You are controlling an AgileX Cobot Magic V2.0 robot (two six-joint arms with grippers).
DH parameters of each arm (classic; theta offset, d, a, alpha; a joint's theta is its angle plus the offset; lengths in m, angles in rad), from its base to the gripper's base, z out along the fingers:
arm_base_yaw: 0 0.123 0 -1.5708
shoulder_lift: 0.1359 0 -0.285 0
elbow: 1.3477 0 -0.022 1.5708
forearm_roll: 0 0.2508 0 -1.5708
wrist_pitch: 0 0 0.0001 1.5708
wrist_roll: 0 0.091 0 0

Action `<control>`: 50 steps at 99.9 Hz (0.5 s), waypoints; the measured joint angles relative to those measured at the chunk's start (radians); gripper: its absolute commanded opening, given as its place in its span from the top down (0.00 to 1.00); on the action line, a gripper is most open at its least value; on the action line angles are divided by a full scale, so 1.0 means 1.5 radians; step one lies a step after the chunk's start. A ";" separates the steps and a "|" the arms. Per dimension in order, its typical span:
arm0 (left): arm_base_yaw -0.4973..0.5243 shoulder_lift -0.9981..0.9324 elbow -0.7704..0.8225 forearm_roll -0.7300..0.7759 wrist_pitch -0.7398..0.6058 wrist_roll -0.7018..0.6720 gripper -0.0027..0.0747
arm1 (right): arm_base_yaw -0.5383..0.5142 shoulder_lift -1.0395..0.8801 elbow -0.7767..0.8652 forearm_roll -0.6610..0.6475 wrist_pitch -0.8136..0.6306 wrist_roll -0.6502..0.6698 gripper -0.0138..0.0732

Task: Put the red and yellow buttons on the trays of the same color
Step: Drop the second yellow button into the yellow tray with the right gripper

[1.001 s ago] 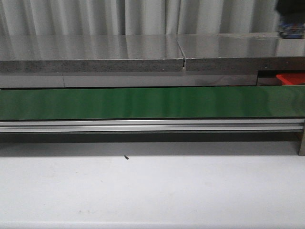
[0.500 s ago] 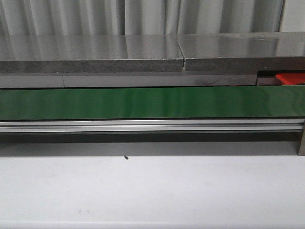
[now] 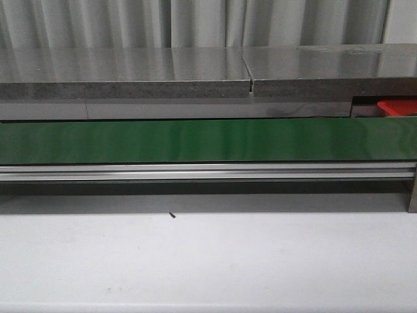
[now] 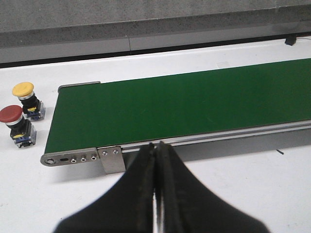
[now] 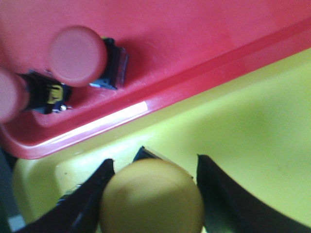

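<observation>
Buttons (image 5: pixel 77 56), red, occupy the red tray (image 5: pixel 204 34) beside a seemingly yellow tray (image 5: pixel 252 126).

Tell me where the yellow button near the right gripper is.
In the right wrist view, the yellow button sits between the right gripper jaws, over the yellow tray, beside the red tray holding two red buttons.
</observation>
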 measured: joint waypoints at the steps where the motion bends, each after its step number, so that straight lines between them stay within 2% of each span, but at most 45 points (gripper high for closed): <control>1: 0.000 0.000 0.000 0.000 0.000 0.000 0.99 | 0.000 0.001 0.001 0.000 -0.003 0.000 0.53; 50: 0.000 0.000 0.000 0.000 0.000 0.000 0.99 | 0.000 0.029 0.084 0.001 -0.096 -0.004 0.53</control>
